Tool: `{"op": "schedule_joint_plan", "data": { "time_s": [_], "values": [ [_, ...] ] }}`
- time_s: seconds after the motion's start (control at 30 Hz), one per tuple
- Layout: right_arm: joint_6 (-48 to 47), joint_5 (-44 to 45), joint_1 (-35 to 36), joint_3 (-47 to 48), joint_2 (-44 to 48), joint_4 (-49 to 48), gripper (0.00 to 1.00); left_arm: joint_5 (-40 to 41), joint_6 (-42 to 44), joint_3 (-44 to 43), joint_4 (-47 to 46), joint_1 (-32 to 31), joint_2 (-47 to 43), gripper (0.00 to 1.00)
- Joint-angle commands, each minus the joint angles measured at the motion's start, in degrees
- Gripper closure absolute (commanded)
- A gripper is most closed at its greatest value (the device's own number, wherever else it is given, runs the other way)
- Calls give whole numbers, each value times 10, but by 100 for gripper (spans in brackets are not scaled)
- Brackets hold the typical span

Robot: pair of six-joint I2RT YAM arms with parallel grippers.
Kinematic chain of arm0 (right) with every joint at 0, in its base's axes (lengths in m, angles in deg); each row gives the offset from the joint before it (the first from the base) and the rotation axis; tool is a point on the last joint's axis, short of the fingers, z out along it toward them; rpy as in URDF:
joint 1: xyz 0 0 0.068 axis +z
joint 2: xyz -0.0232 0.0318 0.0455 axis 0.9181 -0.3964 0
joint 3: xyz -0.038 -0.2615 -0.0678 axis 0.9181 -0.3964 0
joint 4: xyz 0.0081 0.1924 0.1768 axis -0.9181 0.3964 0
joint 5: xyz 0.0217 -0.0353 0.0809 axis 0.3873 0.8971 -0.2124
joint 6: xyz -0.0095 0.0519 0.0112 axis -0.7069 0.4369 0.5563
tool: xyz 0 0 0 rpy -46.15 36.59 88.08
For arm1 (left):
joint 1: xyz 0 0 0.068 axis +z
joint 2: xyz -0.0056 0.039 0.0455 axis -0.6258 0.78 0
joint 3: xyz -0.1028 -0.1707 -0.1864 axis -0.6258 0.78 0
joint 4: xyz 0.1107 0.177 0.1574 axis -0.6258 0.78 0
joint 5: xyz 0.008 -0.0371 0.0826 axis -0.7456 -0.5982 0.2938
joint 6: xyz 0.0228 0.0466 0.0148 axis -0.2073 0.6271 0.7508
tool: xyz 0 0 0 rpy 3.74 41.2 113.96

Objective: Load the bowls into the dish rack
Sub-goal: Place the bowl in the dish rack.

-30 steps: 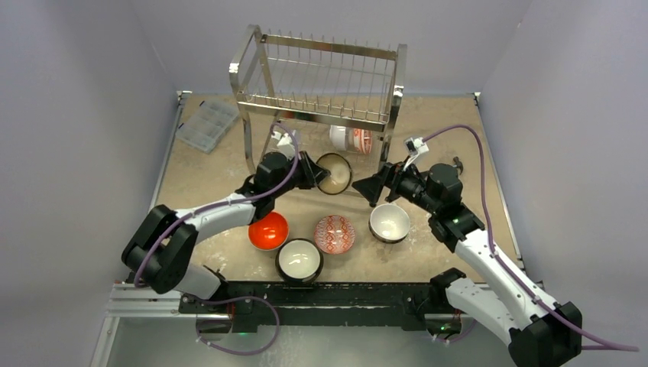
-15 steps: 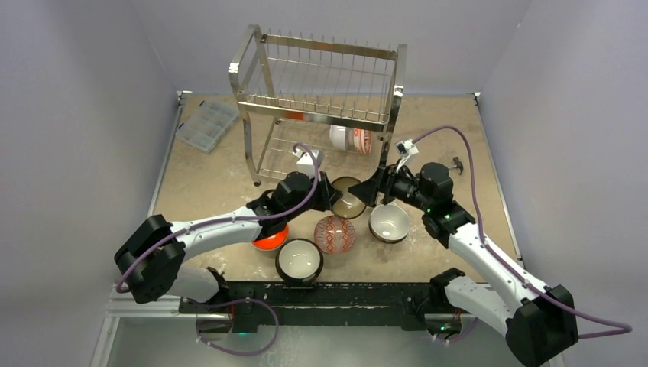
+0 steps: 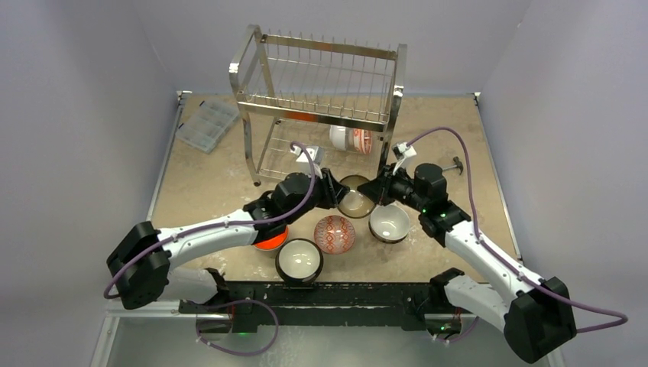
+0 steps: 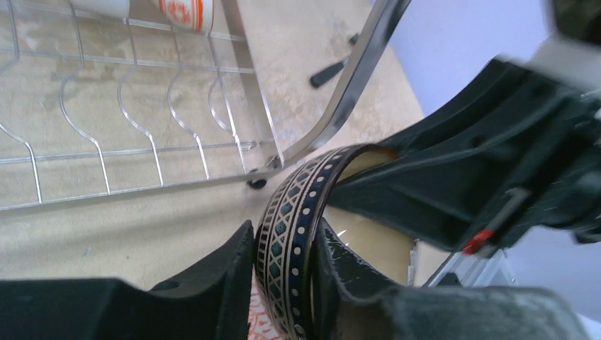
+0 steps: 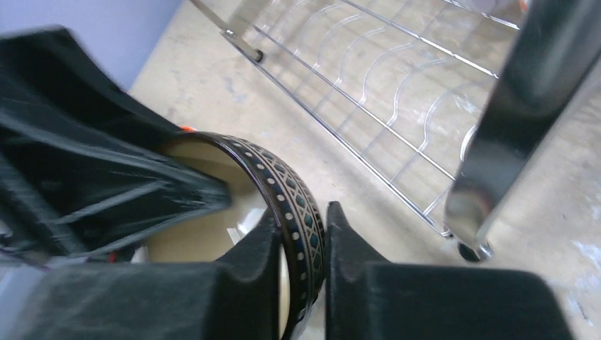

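Both claws are holding one patterned bowl (image 3: 355,199). The left claw (image 4: 283,244) is pinching its wall between narrow fingers, and the right claw (image 5: 301,227) is clamping the opposite rim. The bowl is hanging tilted above the bench (image 3: 206,176), just in front of the dish rack (image 3: 321,76). I am judging this as a handover, so that the right arm can reach the lower tier, where one white bowl (image 3: 350,139) is already leaning. Other bowls (image 3: 390,222) are waiting on the bench.
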Motion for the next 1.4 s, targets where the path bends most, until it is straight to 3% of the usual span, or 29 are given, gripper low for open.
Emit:
{"op": "schedule_joint_plan", "data": {
  "time_s": [0.0,0.07,0.13,0.2,0.3,0.4,0.53,0.8,0.9,1.17,1.37],
  "values": [
    [11,-31,1,13,17,2,100,64,-17,-12,-27,7,-48,70],
    [10,-27,1,14,23,8,100,69,-18,-5,-21,8,-58,65],
    [10,-20,1,15,29,10,100,71,-18,-2,-7,9,-69,28],
    [11,-14,1,14,34,8,100,74,-25,-3,18,12,-81,11],
    [15,-14,2,9,37,-2,100,44,-34,2,38,30,-101,3],
    [21,-22,2,5,37,-14,100,-38,-59,30,17,71,-122,1],
    [24,-36,1,1,37,-31,100,-192,-117,101,-116,126,-141,1],
    [28,-57,1,3,41,-54,100,-350,-213,168,-318,130,-97,1],
    [29,-62,1,4,40,-61,100,-371,-235,175,-361,124,-80,1],
    [31,-70,1,8,38,-69,100,-355,-224,146,-336,75,-34,4],
    [32,-71,2,8,36,-72,100,-355,-243,141,-364,63,0,17]
  ]
}}
